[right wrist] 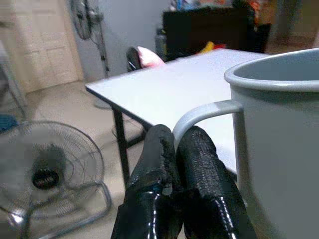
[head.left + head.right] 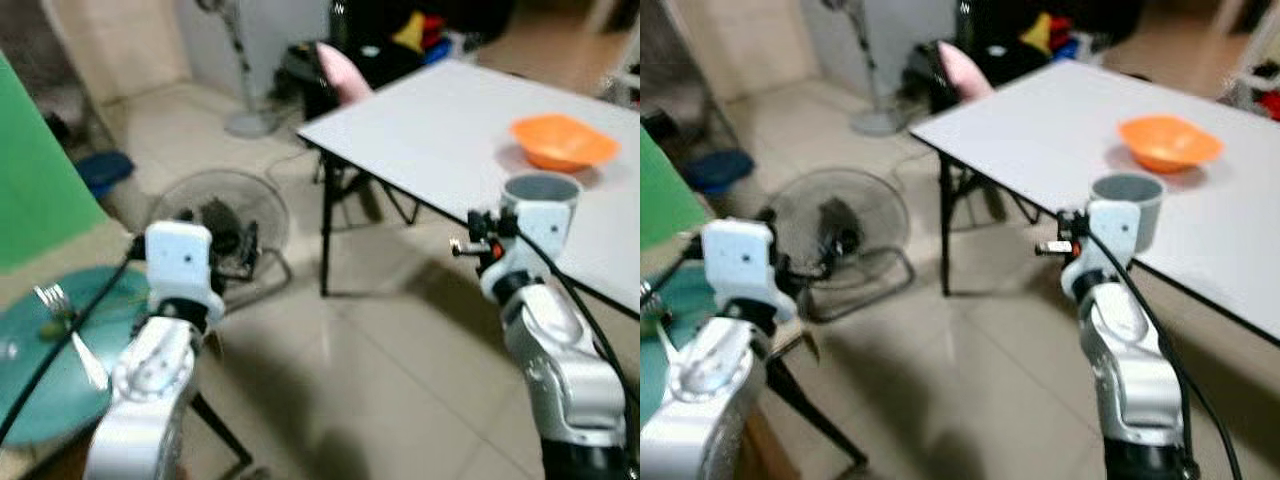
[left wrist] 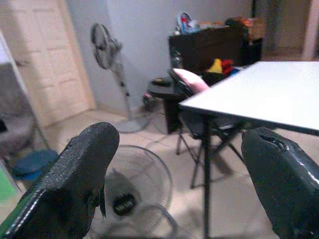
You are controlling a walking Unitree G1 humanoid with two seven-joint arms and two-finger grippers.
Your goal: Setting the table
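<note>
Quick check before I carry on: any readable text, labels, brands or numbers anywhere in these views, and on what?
None can be read.
grey mug, held by its handle in the right claw: plain, no print showing.
orange bowl on the white table: plain.
green plate with the fork: no marking visible.
Items on the dark cabinet: too blurred to tell.
left claw: open, holding nothing.

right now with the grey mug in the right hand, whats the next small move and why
Probably carry the grey mug forward over the white table near the orange bowl. The right hand is shut on its handle, and the mug hangs at the table's near edge, not yet set down.
</note>
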